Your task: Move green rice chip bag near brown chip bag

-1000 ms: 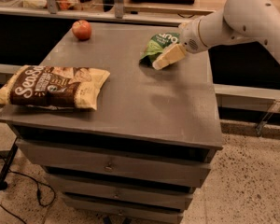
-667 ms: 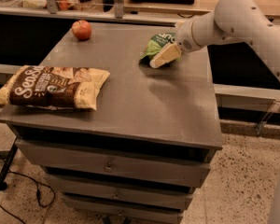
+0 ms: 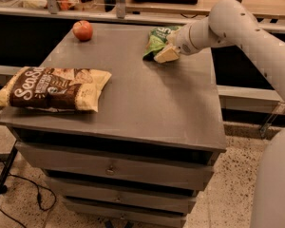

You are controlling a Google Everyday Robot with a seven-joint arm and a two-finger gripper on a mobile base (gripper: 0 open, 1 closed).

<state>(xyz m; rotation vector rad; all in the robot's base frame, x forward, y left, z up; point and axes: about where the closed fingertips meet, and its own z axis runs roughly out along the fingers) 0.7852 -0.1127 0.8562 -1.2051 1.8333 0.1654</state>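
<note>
Gray surface (image 3: 147,103) holds the brown chip bag (image 3: 52,89) on the left, and at the back the claw (image 3: 167,53) touches the green rice chip bag (image 3: 156,41), grip too hard to tell.

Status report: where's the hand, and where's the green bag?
Hand at green bag, table's back right. Brown bag front left, apart. Apple back left, not between them.

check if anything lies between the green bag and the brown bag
Nothing visible does. The gripper is at the green bag, back right; the brown bag lies front left, with bare cabinet top between. The apple sits at the back left, off that line.
</note>
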